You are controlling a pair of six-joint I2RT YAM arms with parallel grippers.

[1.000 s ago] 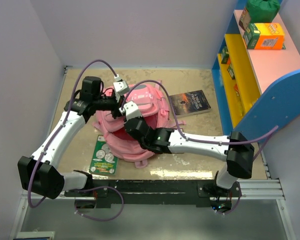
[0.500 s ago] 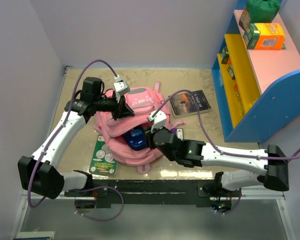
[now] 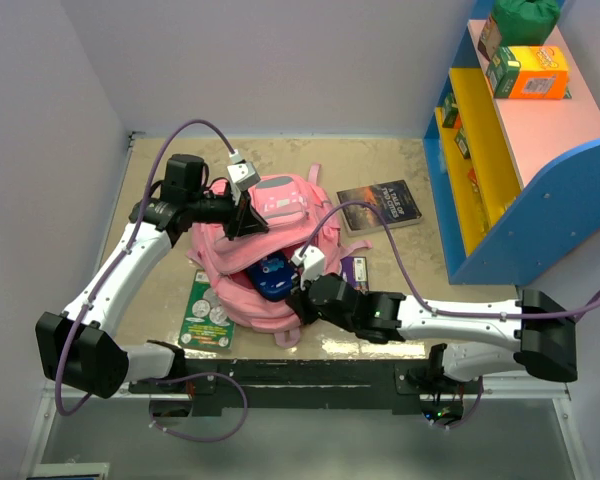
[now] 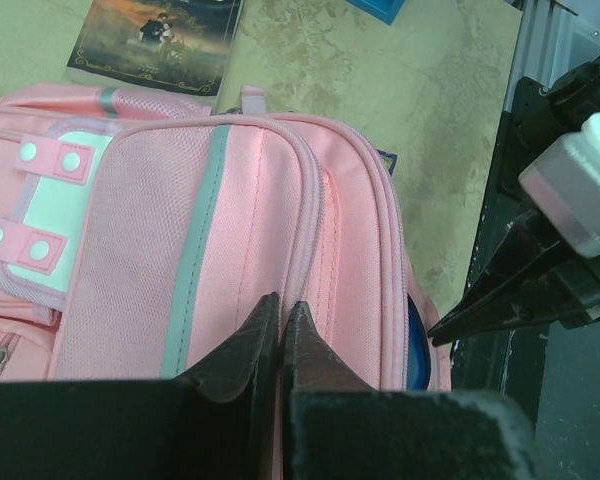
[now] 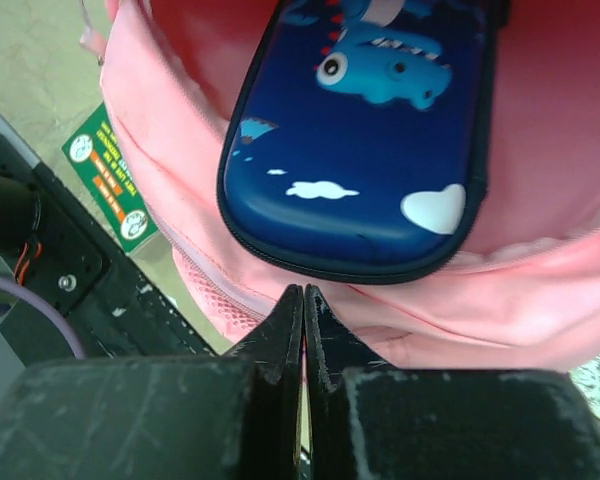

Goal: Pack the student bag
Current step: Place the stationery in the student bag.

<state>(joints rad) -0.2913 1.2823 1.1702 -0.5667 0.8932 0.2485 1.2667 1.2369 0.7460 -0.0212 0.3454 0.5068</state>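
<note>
The student bag (image 3: 228,272), a large pink backpack with grey trim, lies at the table's middle with its main compartment gaping toward the near edge. My left gripper (image 3: 247,222) is shut on the fabric of its upper rim (image 4: 310,230) and holds that flap up. A dark-blue pencil case (image 3: 272,277) with a cartoon dinosaur lies inside the opening (image 5: 360,150). My right gripper (image 3: 294,294) is shut and holds nothing; its tips (image 5: 303,292) hover just outside the bag's lower lip (image 5: 450,320), below the pencil case.
A dark book (image 3: 380,205) lies right of the bag. A green booklet (image 3: 208,312) lies at its near left, partly under it. A small purple item (image 3: 356,270) sits by the right forearm. A coloured shelf (image 3: 500,140) with boxes lines the right side.
My right gripper drew back out of the bag toward the near edge and its jaws closed. The pencil case stays inside the opening. The left gripper kept its hold.
</note>
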